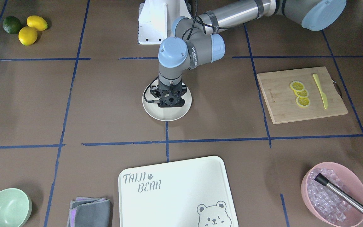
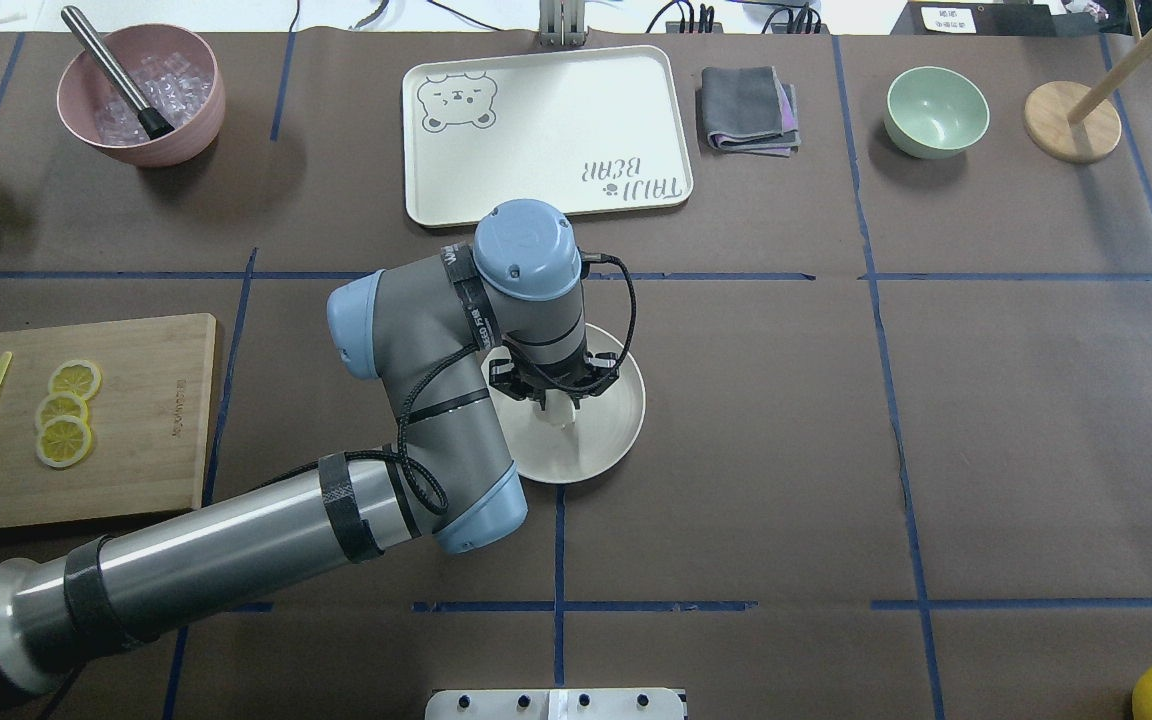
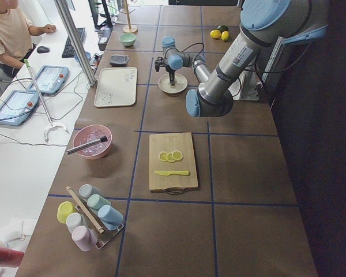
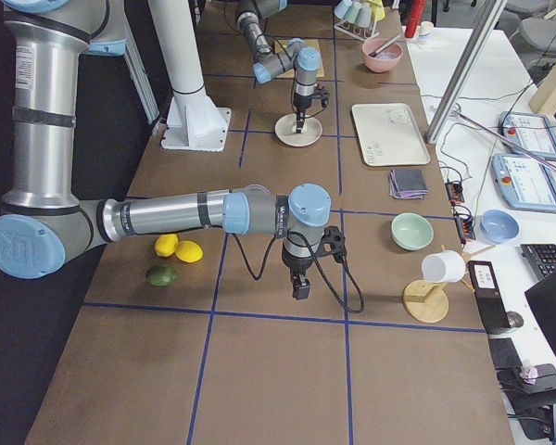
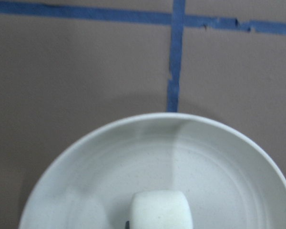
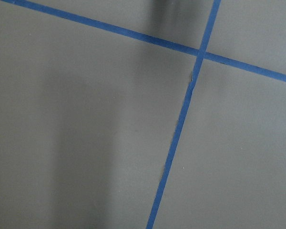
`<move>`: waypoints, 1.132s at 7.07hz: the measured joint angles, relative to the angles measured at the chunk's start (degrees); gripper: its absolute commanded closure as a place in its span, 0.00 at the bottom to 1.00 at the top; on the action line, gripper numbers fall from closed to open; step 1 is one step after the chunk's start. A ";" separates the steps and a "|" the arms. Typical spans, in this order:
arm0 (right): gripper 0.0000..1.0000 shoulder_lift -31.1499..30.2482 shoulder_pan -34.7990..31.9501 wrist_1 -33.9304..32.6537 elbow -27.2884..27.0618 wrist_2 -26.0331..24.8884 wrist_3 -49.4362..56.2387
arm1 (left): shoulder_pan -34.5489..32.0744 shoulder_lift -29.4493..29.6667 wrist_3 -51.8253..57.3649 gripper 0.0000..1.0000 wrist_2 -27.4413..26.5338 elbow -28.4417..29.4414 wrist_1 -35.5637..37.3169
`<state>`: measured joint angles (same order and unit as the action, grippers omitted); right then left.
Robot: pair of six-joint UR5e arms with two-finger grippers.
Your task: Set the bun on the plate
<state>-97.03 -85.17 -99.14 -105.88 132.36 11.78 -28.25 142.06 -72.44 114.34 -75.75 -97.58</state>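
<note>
The round cream plate (image 2: 608, 442) lies at the table's middle, also seen in the front view as the plate (image 1: 169, 116). My left gripper (image 2: 550, 400) points straight down over it, shut on the small white bun (image 2: 563, 416). The left wrist view shows the bun (image 5: 161, 210) low at centre, close above the plate's floor (image 5: 86, 162); whether it touches is unclear. My right gripper (image 4: 300, 291) hangs over bare brown table away from the plate, seen only from the right side; I cannot tell if it is open or shut.
Beyond the plate lies a white bear-printed board (image 2: 546, 130). A wooden cutting board (image 2: 156, 420) with lemon slices and a yellow knife lies left. A pink ice bowl (image 2: 141, 95), grey cloth (image 2: 748, 108) and green bowl (image 2: 936, 110) line the far edge.
</note>
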 measured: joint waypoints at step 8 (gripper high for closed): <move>0.00 0.09 0.00 0.00 0.12 0.00 0.08 | -6.58 -11.48 14.86 0.01 6.74 -17.78 8.66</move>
<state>-96.94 -85.16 -99.14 -105.76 132.36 11.86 -34.82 130.58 -57.58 121.08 -93.53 -88.92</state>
